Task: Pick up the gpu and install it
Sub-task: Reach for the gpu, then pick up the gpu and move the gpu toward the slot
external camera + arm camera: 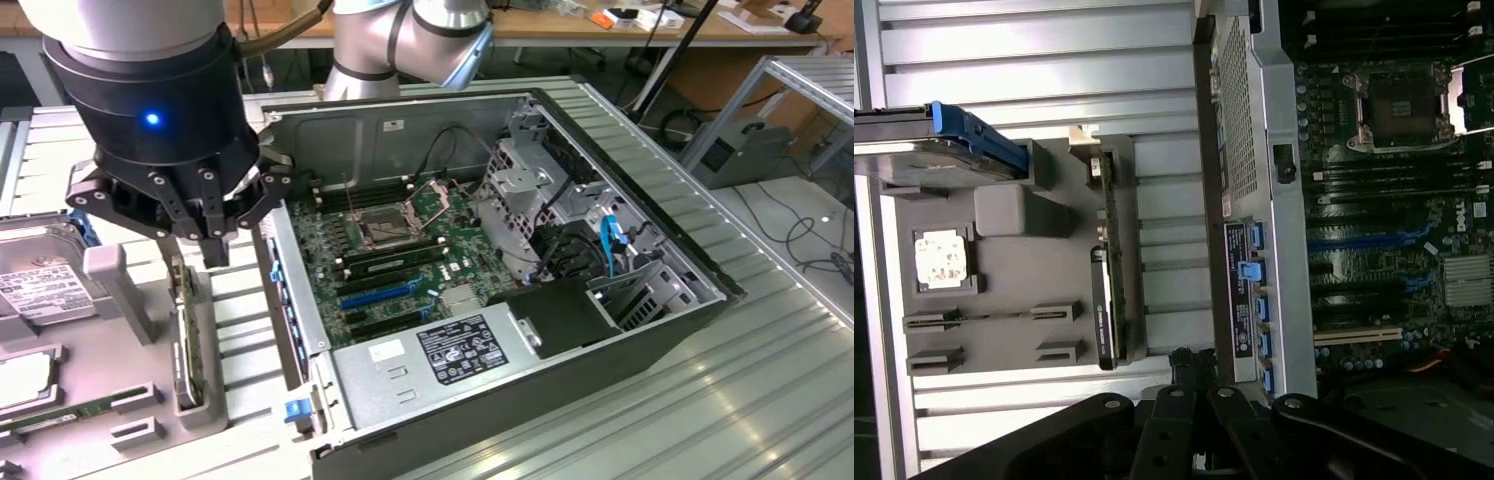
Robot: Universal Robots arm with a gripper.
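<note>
The gpu [183,335] stands on its long edge in a slot of the grey holder tray [127,385], to the exterior view's left of the open computer case [667,330]. In the wrist view the gpu [1104,290] is a thin dark strip with a silver bracket at one end. My gripper [211,250] hangs just above the card's far end, shut, with nothing between its fingers. Its fingertips [1184,362] are pressed together and sit off to the card's case side. Inside the case, the motherboard [400,240] has blue expansion slots [380,293].
On the tray also lie a silver hard drive [40,280] with a blue rail [969,130], a processor [942,258] and a memory stick [984,318]. The case's metal wall [1254,200] rises close beside the tray. A drive cage [534,190] and a power supply [454,350] crowd the case.
</note>
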